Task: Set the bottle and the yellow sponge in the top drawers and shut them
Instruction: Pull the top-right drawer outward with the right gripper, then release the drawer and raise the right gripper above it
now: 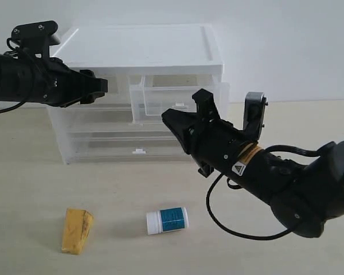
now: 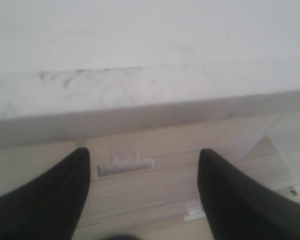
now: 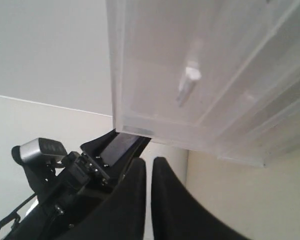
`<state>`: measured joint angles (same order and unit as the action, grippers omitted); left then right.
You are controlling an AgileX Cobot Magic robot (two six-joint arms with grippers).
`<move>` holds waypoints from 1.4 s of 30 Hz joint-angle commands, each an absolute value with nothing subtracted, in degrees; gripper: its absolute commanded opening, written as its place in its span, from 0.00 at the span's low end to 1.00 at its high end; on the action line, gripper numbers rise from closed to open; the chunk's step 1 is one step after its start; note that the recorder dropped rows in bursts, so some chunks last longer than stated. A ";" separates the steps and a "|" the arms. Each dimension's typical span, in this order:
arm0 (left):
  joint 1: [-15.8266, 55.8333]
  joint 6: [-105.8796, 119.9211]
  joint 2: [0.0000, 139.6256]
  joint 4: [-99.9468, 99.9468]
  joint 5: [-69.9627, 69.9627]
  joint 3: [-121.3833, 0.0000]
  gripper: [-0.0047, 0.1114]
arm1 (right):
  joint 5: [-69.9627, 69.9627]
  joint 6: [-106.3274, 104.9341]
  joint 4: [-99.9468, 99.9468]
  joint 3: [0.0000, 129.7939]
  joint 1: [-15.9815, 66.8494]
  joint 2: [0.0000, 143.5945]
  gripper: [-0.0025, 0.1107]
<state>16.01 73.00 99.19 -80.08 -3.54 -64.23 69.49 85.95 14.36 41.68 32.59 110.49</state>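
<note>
The white bottle [image 1: 167, 220] with its teal label lies on its side on the table, and the yellow sponge [image 1: 76, 230] lies to its left. Both are far from the grippers. The top right drawer [image 1: 178, 94] is pulled out; from below it shows its tab handle [image 3: 188, 82]. The top left drawer [image 1: 119, 87] sits in the cabinet. My left gripper [image 1: 102, 86] hovers open at its front, the tab handle [image 2: 125, 166] lying between and beyond the fingers [image 2: 70, 195]. My right gripper [image 1: 167, 116] is shut on nothing [image 3: 149, 162], just in front of the open drawer.
The white cabinet [image 1: 143, 46] stands at the back, with two full-width drawers [image 1: 120, 146] below the top pair. Its flat top [image 2: 150, 60] fills much of the left wrist view. The right arm's body [image 1: 286, 183] stretches over the table's right side.
</note>
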 commanded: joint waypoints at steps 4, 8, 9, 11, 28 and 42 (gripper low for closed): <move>15.97 74.13 99.26 -79.85 0.32 -65.31 0.55 | 69.96 84.63 11.50 38.45 32.69 109.80 0.02; 15.97 74.13 99.26 -79.85 0.32 -65.31 0.55 | 69.96 85.24 13.15 39.50 32.69 109.80 0.02; 15.97 74.13 99.26 -79.85 0.32 -65.31 0.55 | 69.96 85.24 13.15 39.78 32.69 109.80 0.03; 15.97 74.13 99.26 -79.85 0.32 -65.31 0.55 | 69.96 86.00 12.46 40.17 32.69 109.80 0.10; 15.97 74.13 99.26 -79.85 0.32 -65.31 0.55 | 59.99 70.95 41.14 46.63 32.44 101.60 0.47; 15.97 74.13 99.26 -79.85 0.32 -65.31 0.55 | 14.09 94.60 99.95 61.95 32.54 83.51 0.47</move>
